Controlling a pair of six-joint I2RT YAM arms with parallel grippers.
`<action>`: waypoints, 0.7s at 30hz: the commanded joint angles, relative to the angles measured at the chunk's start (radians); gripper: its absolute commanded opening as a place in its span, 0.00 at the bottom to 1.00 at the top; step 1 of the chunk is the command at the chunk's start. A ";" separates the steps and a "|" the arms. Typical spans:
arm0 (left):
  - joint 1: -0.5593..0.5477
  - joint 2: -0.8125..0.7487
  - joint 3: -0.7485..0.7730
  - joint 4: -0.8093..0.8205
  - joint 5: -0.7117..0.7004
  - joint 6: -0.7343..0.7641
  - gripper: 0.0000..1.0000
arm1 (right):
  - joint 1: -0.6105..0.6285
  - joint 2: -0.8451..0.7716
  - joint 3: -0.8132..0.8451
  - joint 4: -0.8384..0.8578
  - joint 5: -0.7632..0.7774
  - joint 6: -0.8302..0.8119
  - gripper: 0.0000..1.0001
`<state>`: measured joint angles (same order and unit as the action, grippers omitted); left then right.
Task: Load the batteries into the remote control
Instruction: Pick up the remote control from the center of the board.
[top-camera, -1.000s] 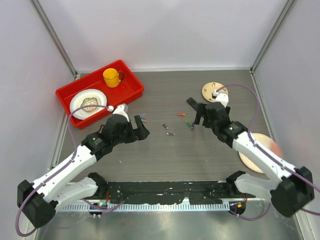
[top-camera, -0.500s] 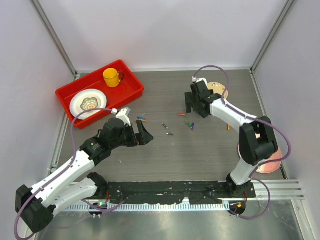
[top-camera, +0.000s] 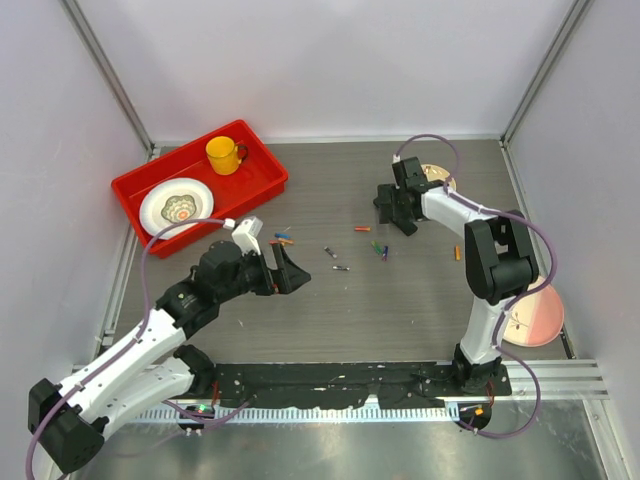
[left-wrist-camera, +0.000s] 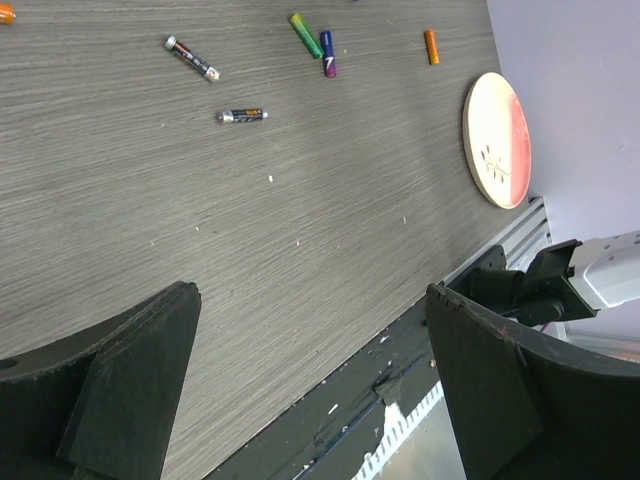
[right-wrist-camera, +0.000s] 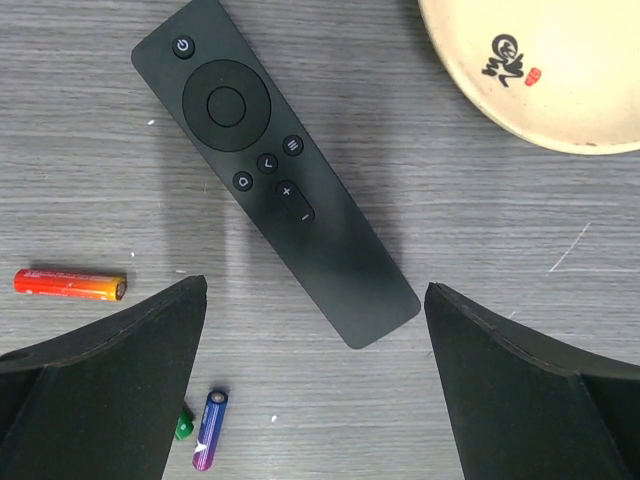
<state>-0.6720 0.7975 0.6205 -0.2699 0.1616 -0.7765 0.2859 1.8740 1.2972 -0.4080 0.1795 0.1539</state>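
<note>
R gripper (right-wrist-camera: 315, 290) sits above remote control (right-wrist-camera: 275, 170), jaws spread wide, nothing held. Remote control lies face-up and diagonal toward far-right corner of tabletop, one end between the fingers, beside beige disc (right-wrist-camera: 530, 70). Orange-red battery (right-wrist-camera: 70, 284) and purple-blue battery (right-wrist-camera: 209, 443) lie loose nearby. L gripper (left-wrist-camera: 312, 295) wide open, empty, centre-left; dark silver battery (left-wrist-camera: 241, 116) lies well ahead of it.

The remote control (right-wrist-camera: 275, 180) carries only signs, no words: a power sign (right-wrist-camera: 181, 47) on the top button, a three-line menu sign (right-wrist-camera: 293, 144), a plus sign (right-wrist-camera: 285, 190) and a minus sign (right-wrist-camera: 305, 213). The cream plate (right-wrist-camera: 560, 90) bears a black brush mark (right-wrist-camera: 507, 49) and a small red stamp (right-wrist-camera: 531, 75), both unreadable. The print on the batteries (left-wrist-camera: 241, 116) is too small to read.
</note>
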 joint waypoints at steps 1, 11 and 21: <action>0.003 -0.006 -0.018 0.087 0.032 -0.004 0.98 | -0.005 0.034 0.054 0.025 0.015 -0.016 0.96; 0.005 0.002 -0.025 0.092 0.029 -0.018 0.98 | -0.013 0.112 0.099 0.000 0.026 -0.005 0.96; 0.003 -0.007 -0.047 0.120 0.027 -0.040 0.98 | -0.007 0.080 0.065 0.001 -0.060 0.047 0.85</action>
<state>-0.6720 0.8028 0.5812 -0.2207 0.1768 -0.8040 0.2729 1.9858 1.3602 -0.4133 0.1589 0.1696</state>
